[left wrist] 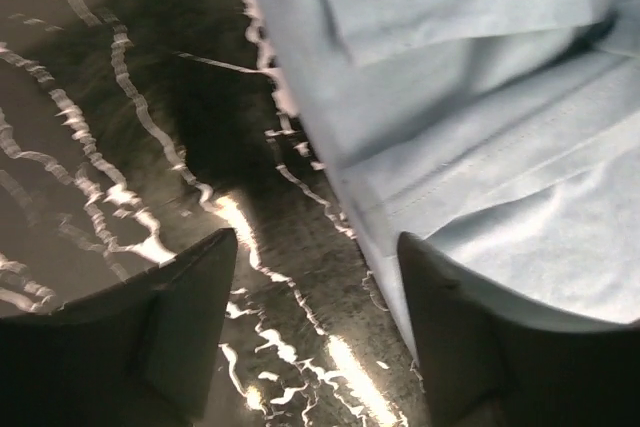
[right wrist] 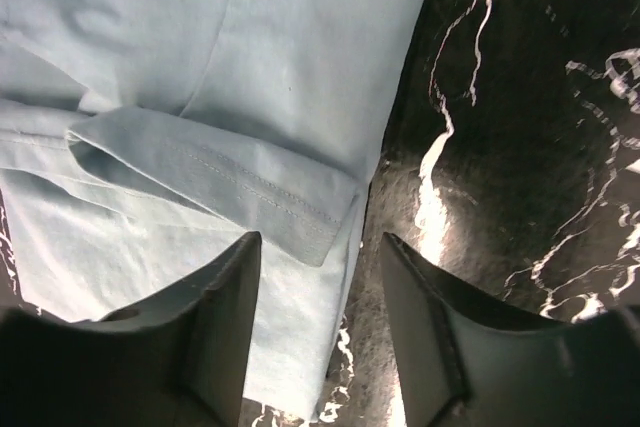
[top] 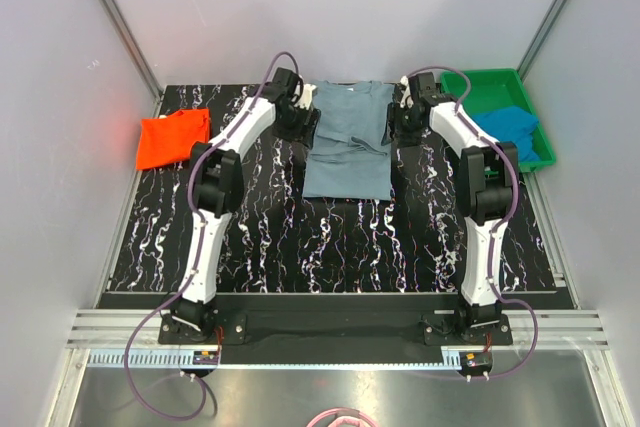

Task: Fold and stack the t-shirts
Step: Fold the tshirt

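From above, the large dusty grey-blue cotton t-shirt (top: 348, 142) lies flat at the far middle of the black white-veined table (top: 330, 237), its sides already turned in so that it forms a narrow strip. The flat orange-red t-shirt (top: 172, 139) rests on the table at the far left. The crumpled bright blue t-shirt (top: 505, 127) sits in the green plastic tray (top: 495, 75) at the far right. The left gripper (top: 298, 125) hangs at the strip's left edge and the right gripper (top: 402, 125) at its right edge, both about halfway along its length.

In the left wrist view the jaws stand apart and grasp nothing. One finger (left wrist: 190, 332) is over bare table, the other (left wrist: 455, 347) over the cloth's folded edge, where stitched hems overlap.

In the right wrist view the pincer is likewise released. One finger (right wrist: 215, 332) is above the cloth beside the folded-in sleeve flap (right wrist: 220, 182), and the other (right wrist: 430, 337) is above the table.

The side folds look done, so the lengthwise fold probably comes next. To do it well, each gripper should bite every layer at its own edge, level with the other. Both should then lift and carry in step, so that the strip doubles squarely and the tucked sleeves stay in.
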Controlling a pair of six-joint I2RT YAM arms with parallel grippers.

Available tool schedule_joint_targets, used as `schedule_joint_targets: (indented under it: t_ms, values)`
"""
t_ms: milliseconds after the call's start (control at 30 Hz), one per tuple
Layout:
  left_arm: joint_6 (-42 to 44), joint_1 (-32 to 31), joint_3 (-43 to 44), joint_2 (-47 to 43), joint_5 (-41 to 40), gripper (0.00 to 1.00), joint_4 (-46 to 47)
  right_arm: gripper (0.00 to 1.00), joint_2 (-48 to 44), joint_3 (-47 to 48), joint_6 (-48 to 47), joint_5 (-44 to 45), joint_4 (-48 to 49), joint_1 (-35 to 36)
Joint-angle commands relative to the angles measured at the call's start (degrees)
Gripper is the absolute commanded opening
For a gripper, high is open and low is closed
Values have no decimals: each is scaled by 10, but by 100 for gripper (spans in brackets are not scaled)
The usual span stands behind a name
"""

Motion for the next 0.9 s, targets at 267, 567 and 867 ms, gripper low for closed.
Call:
schedule_joint_targets:
  t_ms: [267,567,867]
  values:
    - [-42,-58,-98,-174,56,75,11,55,-47,12,16,-110,24,4]
    - [-66,-88,-125,-107,97,70,19,52,16,48,34,-163,25,31]
    - [-90,-87,-121,-43,120,69,20,52,57,69,47,-183,26,42]
